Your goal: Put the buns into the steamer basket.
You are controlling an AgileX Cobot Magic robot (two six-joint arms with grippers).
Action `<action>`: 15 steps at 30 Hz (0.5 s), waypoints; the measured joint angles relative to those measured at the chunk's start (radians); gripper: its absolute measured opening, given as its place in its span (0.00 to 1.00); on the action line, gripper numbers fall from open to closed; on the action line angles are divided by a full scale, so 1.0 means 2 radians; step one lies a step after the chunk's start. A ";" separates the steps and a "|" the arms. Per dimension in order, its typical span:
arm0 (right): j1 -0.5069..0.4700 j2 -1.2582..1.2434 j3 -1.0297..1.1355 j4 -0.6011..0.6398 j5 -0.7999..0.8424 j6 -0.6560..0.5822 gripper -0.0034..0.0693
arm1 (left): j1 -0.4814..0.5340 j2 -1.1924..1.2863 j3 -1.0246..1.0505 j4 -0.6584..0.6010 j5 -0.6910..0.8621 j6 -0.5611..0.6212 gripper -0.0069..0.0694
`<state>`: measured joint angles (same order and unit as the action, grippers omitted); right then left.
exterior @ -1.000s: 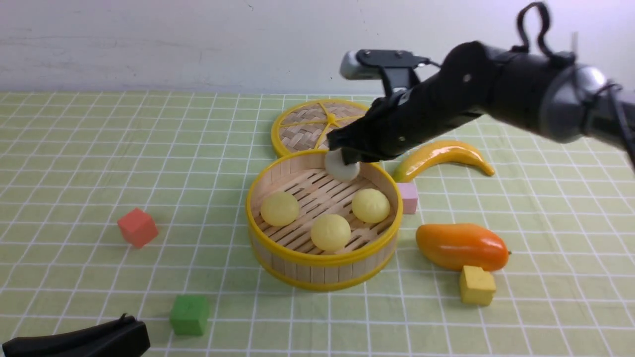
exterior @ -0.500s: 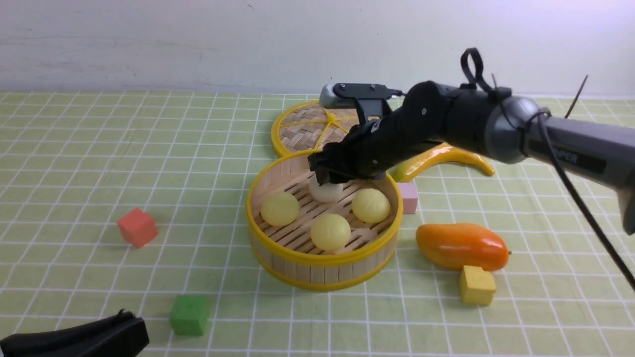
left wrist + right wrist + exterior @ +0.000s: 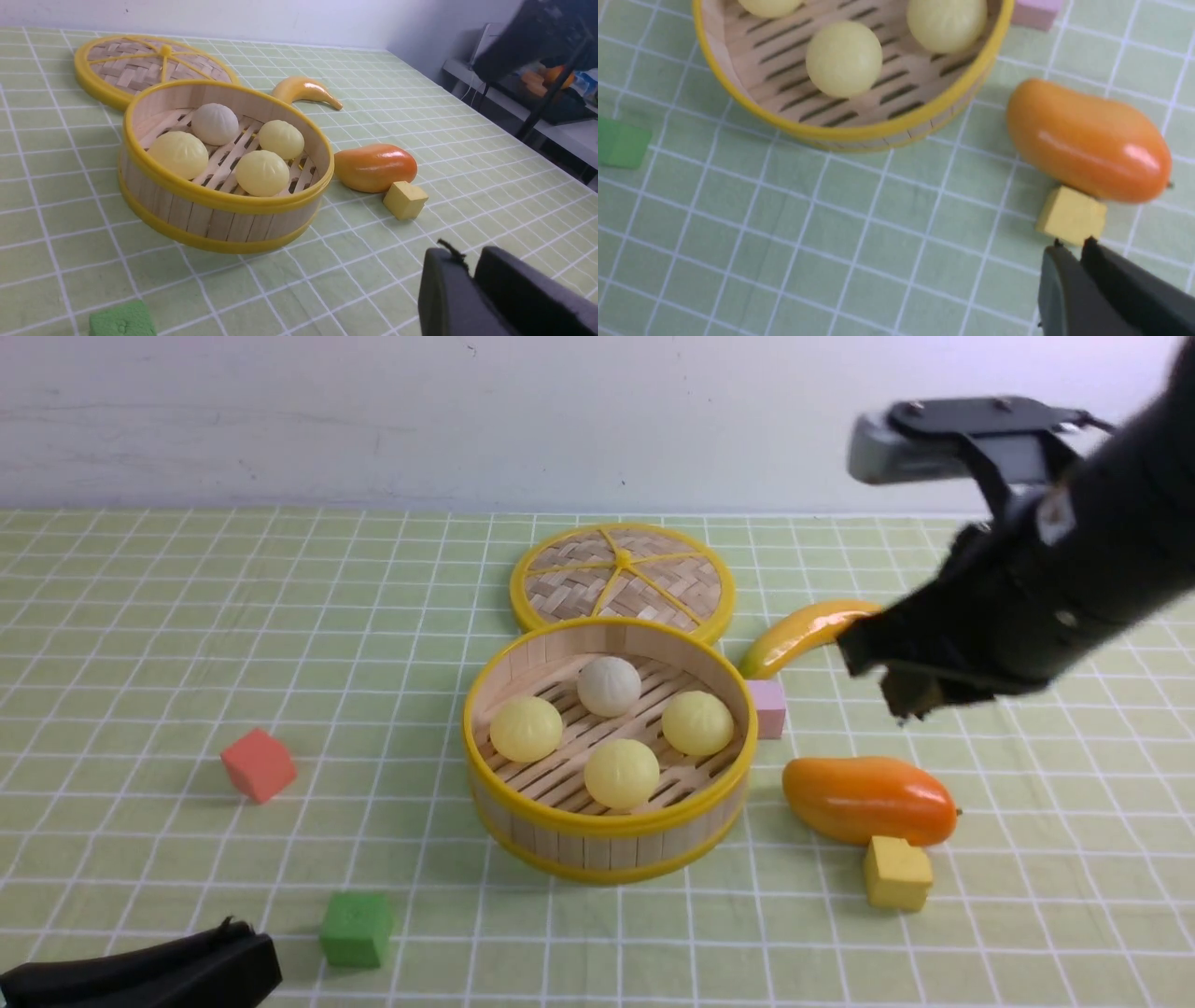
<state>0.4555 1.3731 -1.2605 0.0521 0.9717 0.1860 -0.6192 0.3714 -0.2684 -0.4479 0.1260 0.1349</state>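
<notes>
While raised right of the steamer basket (image 3: 607,803) | right hand (image 3: 1071,247) fingers together, empty | left hand (image 3: 472,270) together.

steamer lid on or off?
Off. The lid lies flat on the table behind the steamer basket, touching its far rim; the basket is uncovered, with four buns visible inside.

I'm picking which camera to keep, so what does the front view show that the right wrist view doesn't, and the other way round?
Only the front view shows the white bun, lid, banana, red cube and left gripper.

Only the right wrist view shows the right gripper tips close up, shut and empty.

Both show the basket, mango, yellow cube, green cube and pink cube.
</notes>
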 joint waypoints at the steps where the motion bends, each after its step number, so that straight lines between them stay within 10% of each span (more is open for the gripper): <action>1: 0.001 -0.025 0.025 -0.003 -0.007 0.005 0.08 | 0.000 0.000 0.000 0.000 0.000 0.000 0.21; 15: 0.001 -0.271 0.146 -0.007 0.083 0.011 0.05 | 0.000 0.000 0.000 0.000 0.000 0.000 0.23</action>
<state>0.4580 0.8303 -0.9692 0.0381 1.1368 0.2077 -0.6192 0.3714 -0.2684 -0.4479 0.1260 0.1339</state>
